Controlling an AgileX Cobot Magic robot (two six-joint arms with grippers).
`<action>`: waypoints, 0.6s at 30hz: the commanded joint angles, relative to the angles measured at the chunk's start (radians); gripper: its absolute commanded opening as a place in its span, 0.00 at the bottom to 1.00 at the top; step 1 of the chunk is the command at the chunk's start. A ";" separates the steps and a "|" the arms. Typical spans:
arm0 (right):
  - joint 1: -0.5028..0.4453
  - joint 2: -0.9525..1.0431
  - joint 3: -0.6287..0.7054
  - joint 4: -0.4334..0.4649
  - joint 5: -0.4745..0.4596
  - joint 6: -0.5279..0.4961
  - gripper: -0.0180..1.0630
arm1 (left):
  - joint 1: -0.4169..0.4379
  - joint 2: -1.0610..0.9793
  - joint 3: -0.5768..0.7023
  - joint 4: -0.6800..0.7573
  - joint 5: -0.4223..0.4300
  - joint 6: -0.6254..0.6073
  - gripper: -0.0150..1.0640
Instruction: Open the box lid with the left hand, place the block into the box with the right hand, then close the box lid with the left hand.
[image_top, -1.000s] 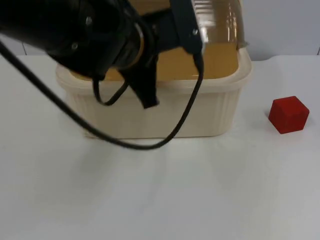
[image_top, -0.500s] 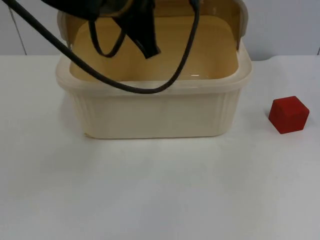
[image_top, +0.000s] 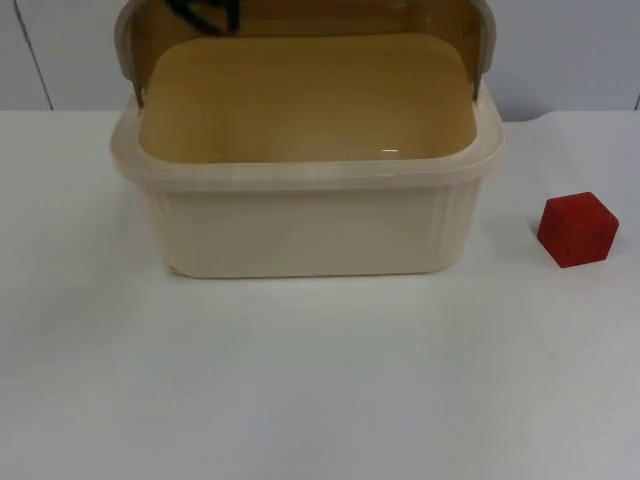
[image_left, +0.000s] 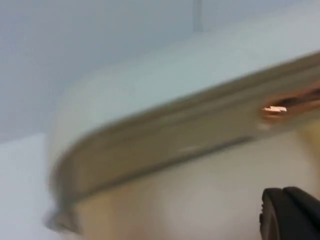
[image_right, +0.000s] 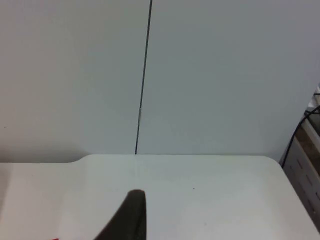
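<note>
A cream plastic box (image_top: 305, 225) stands at the middle of the table with its inside bare. Its amber see-through lid (image_top: 300, 20) is raised upright at the back edge. In front of the lid a dark part of my left arm (image_top: 205, 13) can be seen above the box. In the left wrist view my left gripper (image_left: 291, 214) hangs close to the lid's rim (image_left: 165, 145), which is blurred. The red block (image_top: 577, 229) sits on the table to the right of the box, untouched. My right gripper (image_right: 131, 218) waits above the table, facing the wall.
The grey partition wall (image_right: 150, 75) closes off the table's far side. White table top (image_top: 320, 380) stretches in front of the box and around the block.
My left arm has pulled up and back from above the box and almost left the top view. The lid went from tilted to fully upright. The block has not moved.
</note>
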 joint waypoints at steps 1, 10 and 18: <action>0.006 -0.002 -0.004 0.014 -0.001 0.010 0.99 | 0.012 -0.062 0.030 -0.192 -0.063 0.120 0.01; 0.006 -0.002 -0.004 0.016 -0.001 0.010 0.99 | 0.308 -0.437 0.100 -0.252 0.056 0.234 0.01; 0.006 -0.002 -0.004 0.016 -0.001 0.010 0.99 | 0.485 -0.559 0.100 -0.279 0.135 0.245 0.01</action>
